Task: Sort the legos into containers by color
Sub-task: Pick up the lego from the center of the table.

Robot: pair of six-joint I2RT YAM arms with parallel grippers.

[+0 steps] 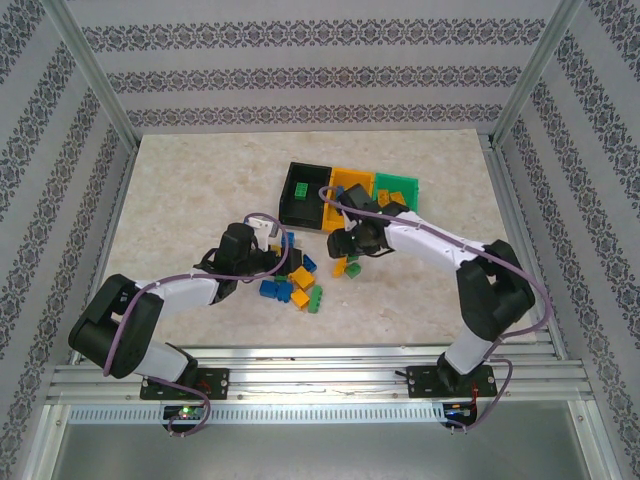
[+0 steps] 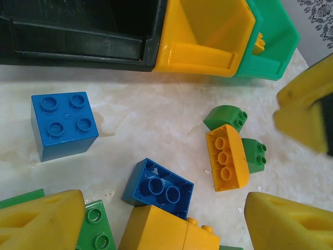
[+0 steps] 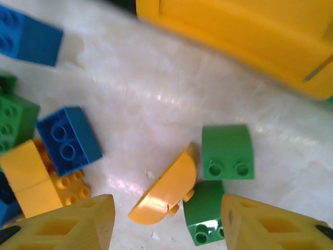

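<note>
our right gripper point(image 3: 165, 205) hovers with its fingers spread and empty, straddling an orange curved brick point(image 3: 162, 188) that lies on its side against two green bricks point(image 3: 227, 152). we judge this the approach to a pick: drop, close on the orange piece alone, then lift it to the green bin point(image 3: 244, 31) just beyond. the green neighbours crowd the right finger. our left gripper point(image 2: 164, 200), also spread and empty, hangs over the loose pile point(image 1: 295, 285) close by.
</note>
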